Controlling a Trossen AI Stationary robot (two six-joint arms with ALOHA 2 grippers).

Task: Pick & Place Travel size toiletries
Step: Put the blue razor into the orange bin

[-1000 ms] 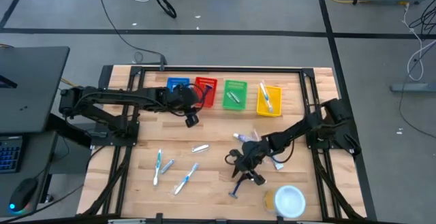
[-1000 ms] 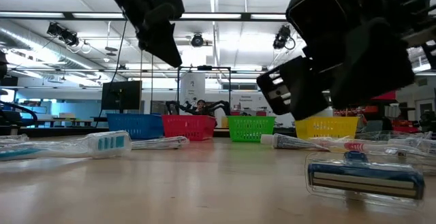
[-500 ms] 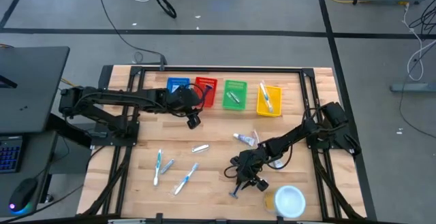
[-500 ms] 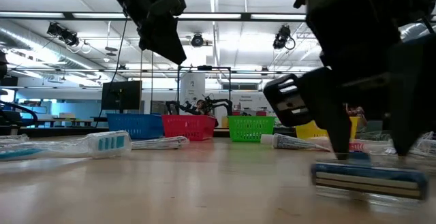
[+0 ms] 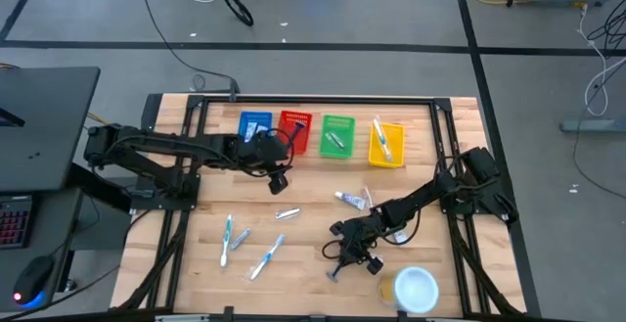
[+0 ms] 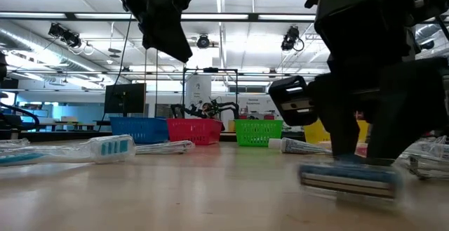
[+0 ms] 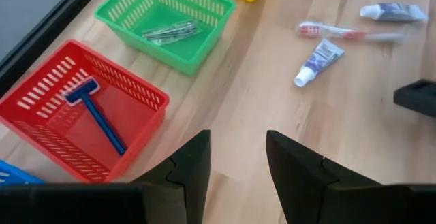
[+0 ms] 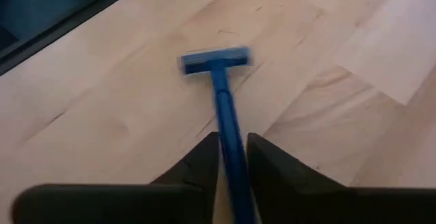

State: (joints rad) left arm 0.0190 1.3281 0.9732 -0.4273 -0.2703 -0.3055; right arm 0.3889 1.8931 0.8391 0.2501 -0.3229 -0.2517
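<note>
On a pale wooden table (image 5: 303,234) ringed by grey workshop floor, the right gripper (image 8: 233,157) pinches the handle of a blue razor (image 8: 219,94) near the front edge, its head on the wood. Only the low view takes in the lit hall behind. The left gripper (image 7: 237,157), fingers spread and holding nothing, hovers near the red basket (image 7: 51,135), which its wrist view shows holds another razor (image 7: 95,112); the green basket (image 7: 197,6) holds silvery packets (image 7: 169,31). Toothbrushes (image 5: 227,239) lie loose front left.
</note>
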